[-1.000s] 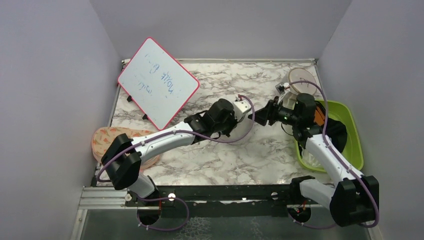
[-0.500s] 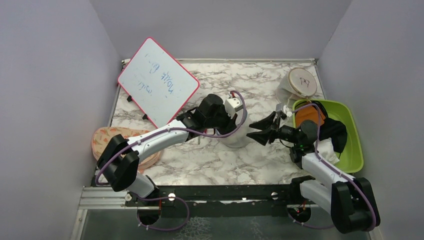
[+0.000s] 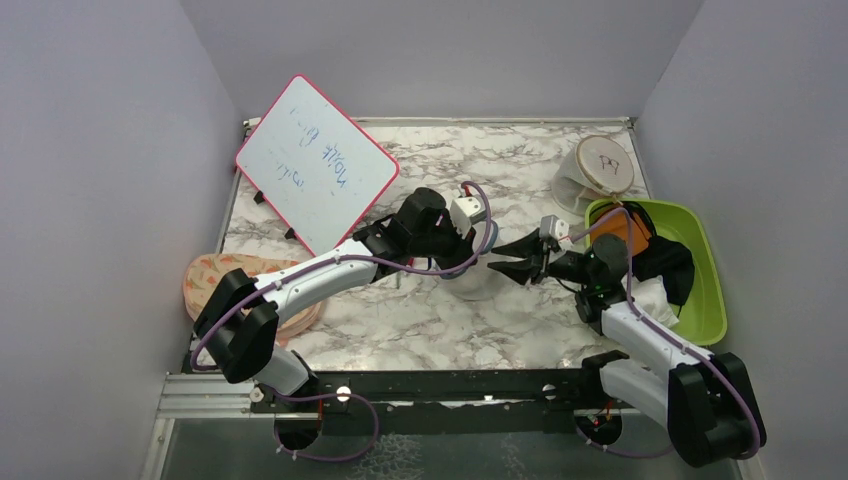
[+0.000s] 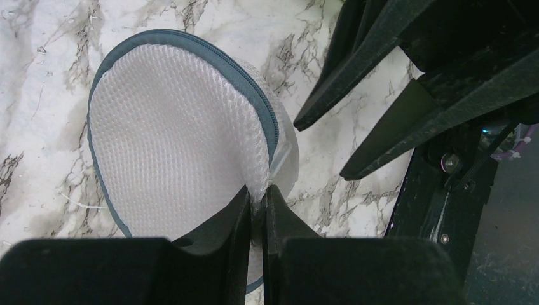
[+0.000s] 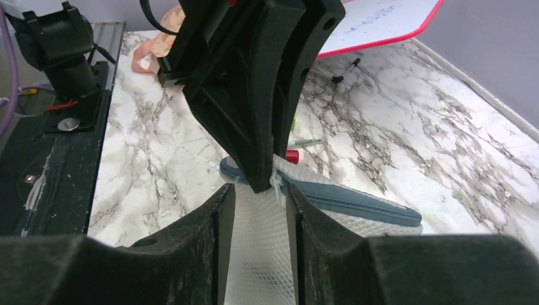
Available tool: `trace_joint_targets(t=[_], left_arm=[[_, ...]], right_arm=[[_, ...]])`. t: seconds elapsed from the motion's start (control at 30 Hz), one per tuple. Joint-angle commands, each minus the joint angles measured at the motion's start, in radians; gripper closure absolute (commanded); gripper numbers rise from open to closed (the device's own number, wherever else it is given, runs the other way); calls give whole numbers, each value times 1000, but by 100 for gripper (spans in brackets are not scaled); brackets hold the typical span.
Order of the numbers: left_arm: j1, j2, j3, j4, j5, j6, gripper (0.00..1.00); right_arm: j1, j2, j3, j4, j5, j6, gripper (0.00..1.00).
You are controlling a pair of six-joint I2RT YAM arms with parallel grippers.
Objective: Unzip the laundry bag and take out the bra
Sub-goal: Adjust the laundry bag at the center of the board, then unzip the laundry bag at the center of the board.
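The laundry bag (image 3: 477, 285) is a round white mesh case with a grey-blue zipper rim, lying mid-table. In the left wrist view (image 4: 178, 127) it stands tilted on the marble. My left gripper (image 3: 476, 262) is shut, pinching the mesh by the rim (image 4: 257, 198). My right gripper (image 3: 512, 259) is open. Its fingers (image 5: 210, 235) point at the white mesh from just short of it, close to the zipper rim (image 5: 356, 202) and a small white zipper tie (image 5: 278, 184). The left gripper's fingers hang just ahead of it. The bra is not in view.
A pink-framed whiteboard (image 3: 316, 165) leans at the back left. A beige-topped round case marked P7 (image 3: 605, 165) sits back right. A green bin (image 3: 706, 300) at the right holds an orange item (image 3: 622, 226) and black cloth (image 3: 668, 262). A patterned round item (image 3: 212, 282) lies at the left edge.
My right gripper has turned and moved a little toward the front and now points at the bag's mesh. My left gripper barely moved with the bag in it.
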Motion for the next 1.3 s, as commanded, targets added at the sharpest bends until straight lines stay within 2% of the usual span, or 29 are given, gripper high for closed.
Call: trace_joint_targets(t=[0.0,0.4,0.6,0.83,0.97,1.13,1.27], left_arm=[[5,-38,-3,27,48,-14,100],[6,-35,-3,30,55,-17,100],[7,-32,-5,31,61,-18,100],[7,-25,-2,31,67,-19,100],[7,-20,3,17,57,-7,100],[7,-26,3,-3,5,9,100],[8,-28,6,-14,-16,22,100]], right_arm=[[12,33,34,-39,33,-72,68],[46,106,45,-11,57,-92,70],[58,135,54,14,71,-90,74],[65,140,54,29,106,-76,88],[65,113,62,-23,208,-37,99],[65,50,103,-267,428,-45,99],[66,-24,100,-364,571,-30,99]])
